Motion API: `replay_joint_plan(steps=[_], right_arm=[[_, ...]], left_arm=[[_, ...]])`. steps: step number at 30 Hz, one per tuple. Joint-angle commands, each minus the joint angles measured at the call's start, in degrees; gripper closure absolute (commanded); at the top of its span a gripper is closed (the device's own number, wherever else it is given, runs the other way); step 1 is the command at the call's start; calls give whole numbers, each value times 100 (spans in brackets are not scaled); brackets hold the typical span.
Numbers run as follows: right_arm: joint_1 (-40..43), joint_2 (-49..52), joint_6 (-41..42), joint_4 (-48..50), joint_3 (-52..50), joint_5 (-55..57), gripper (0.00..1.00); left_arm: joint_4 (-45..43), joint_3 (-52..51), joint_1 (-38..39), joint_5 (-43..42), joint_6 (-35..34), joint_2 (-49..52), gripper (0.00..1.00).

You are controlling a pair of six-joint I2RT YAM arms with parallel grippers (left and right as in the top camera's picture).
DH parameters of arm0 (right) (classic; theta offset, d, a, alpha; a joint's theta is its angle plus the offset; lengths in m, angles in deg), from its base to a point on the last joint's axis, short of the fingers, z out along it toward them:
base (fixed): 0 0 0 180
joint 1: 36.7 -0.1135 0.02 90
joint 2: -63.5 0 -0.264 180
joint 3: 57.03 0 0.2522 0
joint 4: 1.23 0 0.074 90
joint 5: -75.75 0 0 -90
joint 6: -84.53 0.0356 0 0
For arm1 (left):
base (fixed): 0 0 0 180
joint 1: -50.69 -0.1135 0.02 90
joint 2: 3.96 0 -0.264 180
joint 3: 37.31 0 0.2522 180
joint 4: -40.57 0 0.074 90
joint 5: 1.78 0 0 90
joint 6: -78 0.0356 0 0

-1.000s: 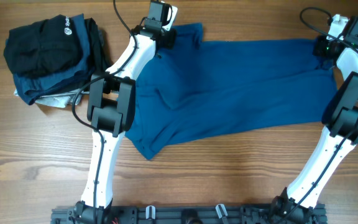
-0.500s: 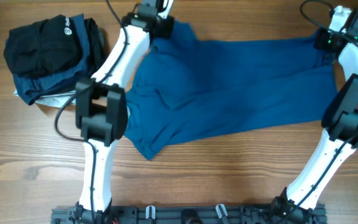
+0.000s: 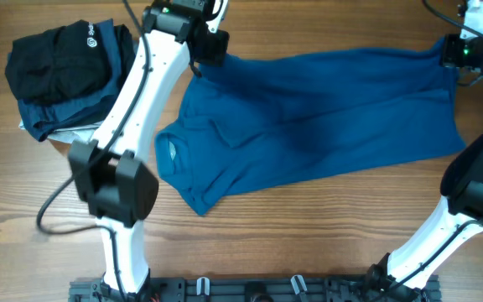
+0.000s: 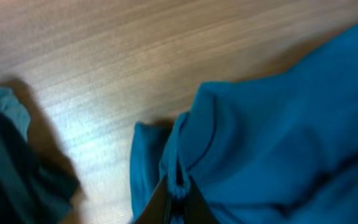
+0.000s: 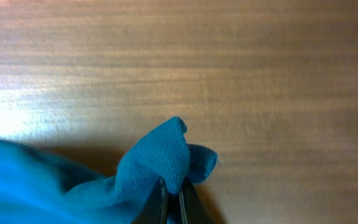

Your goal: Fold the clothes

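The blue polo shirt (image 3: 325, 117) lies spread across the table's middle, collar (image 3: 170, 151) at the left. My left gripper (image 3: 201, 52) is shut on the shirt's far left edge; in the left wrist view the fabric (image 4: 272, 137) bunches between the jaws of that gripper (image 4: 178, 198). My right gripper (image 3: 457, 52) is shut on the shirt's far right corner; the right wrist view shows that corner (image 5: 166, 155) pinched in that gripper (image 5: 171, 198), lifted above the wood.
A stack of folded garments sits at the far left: a black one with a white logo (image 3: 57, 59) over dark teal (image 3: 65, 109) and grey (image 3: 78, 136). Cables trail from both arms. Bare wood lies in front of the shirt.
Both grippers have lifted higher above the table, pulling the shirt's far edge taut. The left arm swung left, uncovering the collar.
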Motion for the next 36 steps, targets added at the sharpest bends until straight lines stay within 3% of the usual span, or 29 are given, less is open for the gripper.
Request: replay_joint_plan(steps=[1,9,14,25,32,36], right_arm=[[243,-138,-275,-258,-31,-297,96],[275,-138,-708,-1123,-31,-380,96],[278,-133,-505,-1491,-184,-76,96],[315,-133,525,-1519,-752,2186,96],[444,-127,800,-1665,-782,2238,96],[505,-92,785,-1478,-935,2234,96]], left_arm=[[577,90,293,-31,-509,-581,96],[2568,87,704,-28,-1674,-614,96],[3141,-240,706,-28,-2092,-614,96],[1517,-2955,699,-7,-2382,-614,96],[490,-4286,570,-9,-2385,-614,96],[365,-4564,570,-9,-2385,-614,96]])
